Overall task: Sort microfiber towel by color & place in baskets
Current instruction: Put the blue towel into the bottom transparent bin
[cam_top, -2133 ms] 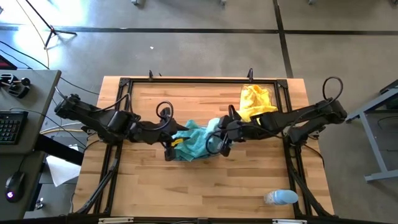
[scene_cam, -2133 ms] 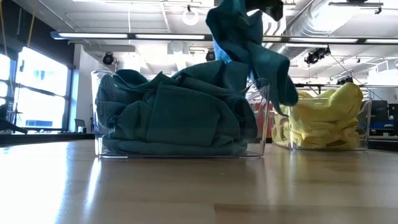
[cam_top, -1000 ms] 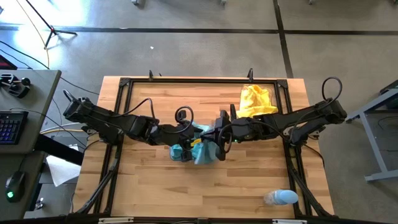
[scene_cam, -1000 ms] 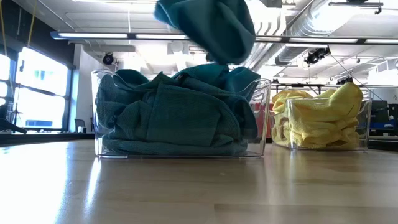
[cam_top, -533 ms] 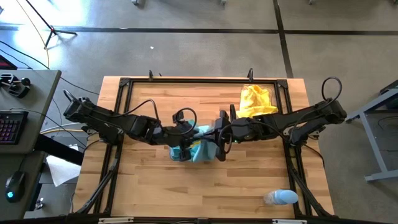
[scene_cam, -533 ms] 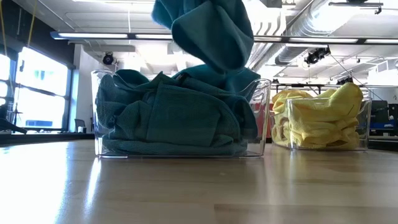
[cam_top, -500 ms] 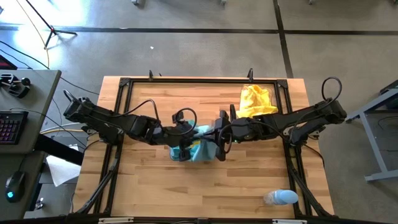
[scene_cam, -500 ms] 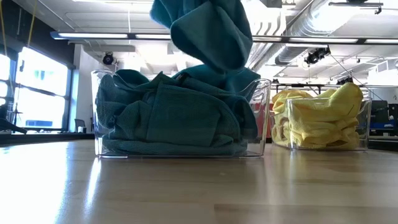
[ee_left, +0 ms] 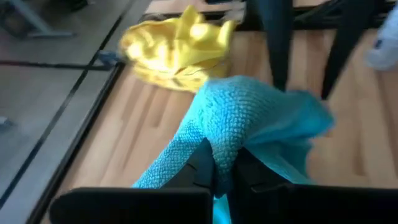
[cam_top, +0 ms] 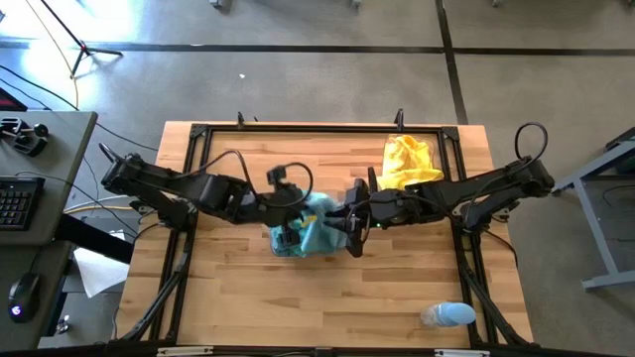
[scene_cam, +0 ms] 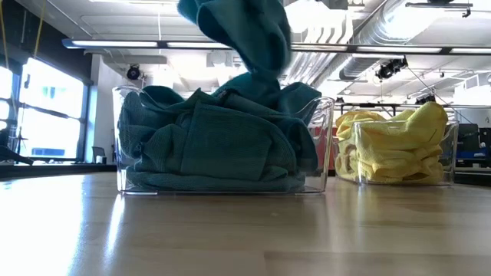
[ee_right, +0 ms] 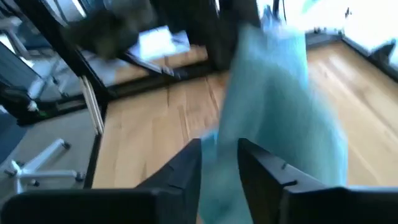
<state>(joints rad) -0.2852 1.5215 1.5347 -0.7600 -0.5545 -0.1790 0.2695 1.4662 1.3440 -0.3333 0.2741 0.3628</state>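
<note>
Where the two arms meet over the middle of the wooden table, we see a teal towel hanging in the air between them, above the teal-filled bin. Starting at the left, the left gripper reaches in from the left side, and in its wrist view the two dark fingers are pinched tight on a fold of that teal towel, so the claw is clamped narrow on the cloth. In the low view the towel dangles over the clear basket, which is packed with teal cloths up to its rim. Just right of the towel sits the right gripper; in its wrist view the fingers stand a little apart with the teal cloth running between and past them, and we cannot tell whether they grip it. Farther right, the second clear basket holds the yellow towels near the table's far right corner. A pale bottle lies near the front right edge.
</note>
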